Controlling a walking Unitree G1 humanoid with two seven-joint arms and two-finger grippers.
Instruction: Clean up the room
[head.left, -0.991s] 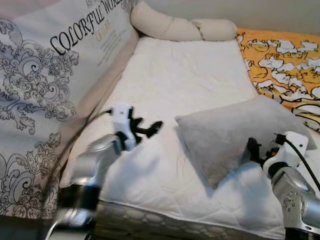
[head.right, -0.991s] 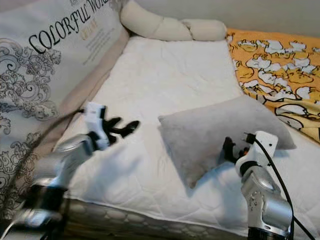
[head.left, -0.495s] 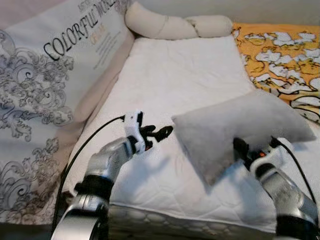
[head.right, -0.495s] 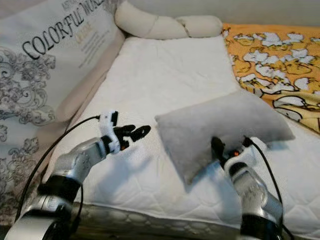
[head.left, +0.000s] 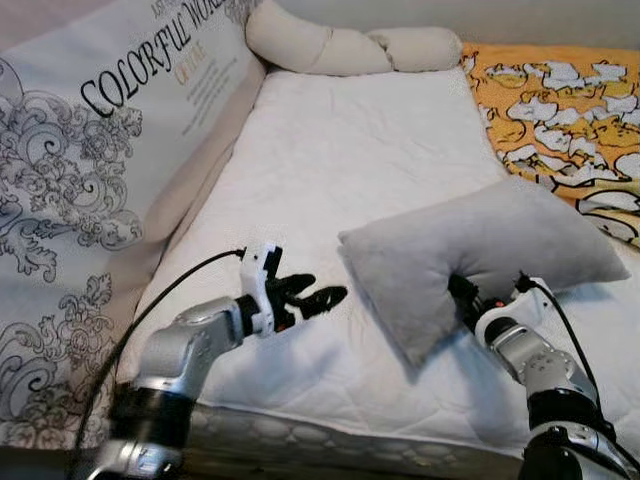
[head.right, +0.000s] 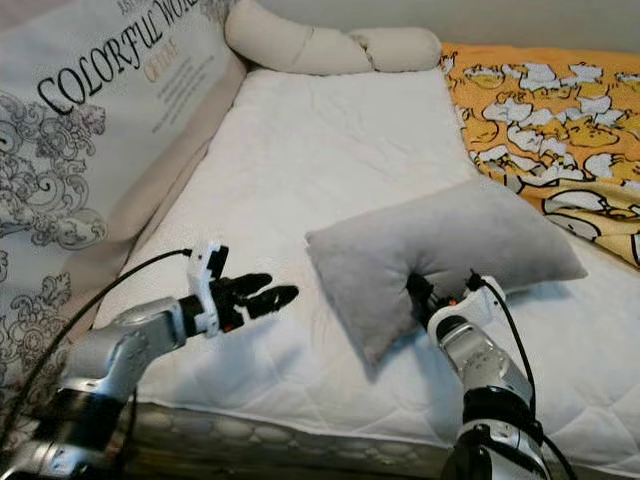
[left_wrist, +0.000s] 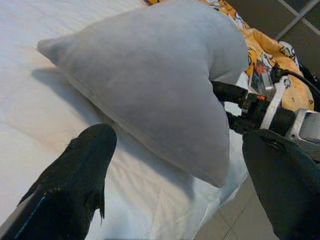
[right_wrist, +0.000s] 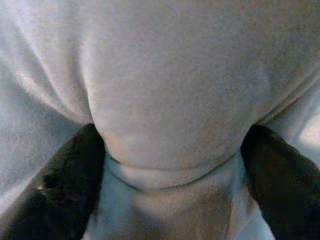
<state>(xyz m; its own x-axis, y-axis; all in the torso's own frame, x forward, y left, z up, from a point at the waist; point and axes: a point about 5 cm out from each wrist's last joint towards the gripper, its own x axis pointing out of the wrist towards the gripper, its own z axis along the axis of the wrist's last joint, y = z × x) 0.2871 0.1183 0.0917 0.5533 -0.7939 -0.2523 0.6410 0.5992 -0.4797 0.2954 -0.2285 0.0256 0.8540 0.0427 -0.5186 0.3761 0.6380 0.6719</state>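
the grey pillow (head.left: 480, 255) lies on the white bed (head.left: 350, 150), toward its front edge and right of centre, its long axis running from the near-left corner up toward the yellow blanket (head.left: 560, 110) at the far right. your right gripper (head.left: 462, 297) is the nearer one: it sits against the pillow's front edge about midway along, and the right wrist view shows the fabric bunched into a fold between the two black fingers (right_wrist: 65, 185), so the jaws are clamped on the pillow, though how firm the hold is cannot be judged. your left gripper (head.left: 318, 297) hovers well above the mattress, just left of the pillow's near-left corner and apart from it; its jaws stand apart and empty, pointing toward the pillow, which lies straight ahead of them in the left wrist view. judgement: any lift or drag turns on the right-hand pinch, and being taken near the middle of one long edge, the pillow would likely sag at both ends; the left gripper would need to reach down to the corner to share the load. hidden: the right fingertips are buried in fabric, the pillow's underside and far edge cannot be seen, and the blanket is cut off at the frame edge. the printed cushion (head.left: 90, 170) stands along the left side, well apart.
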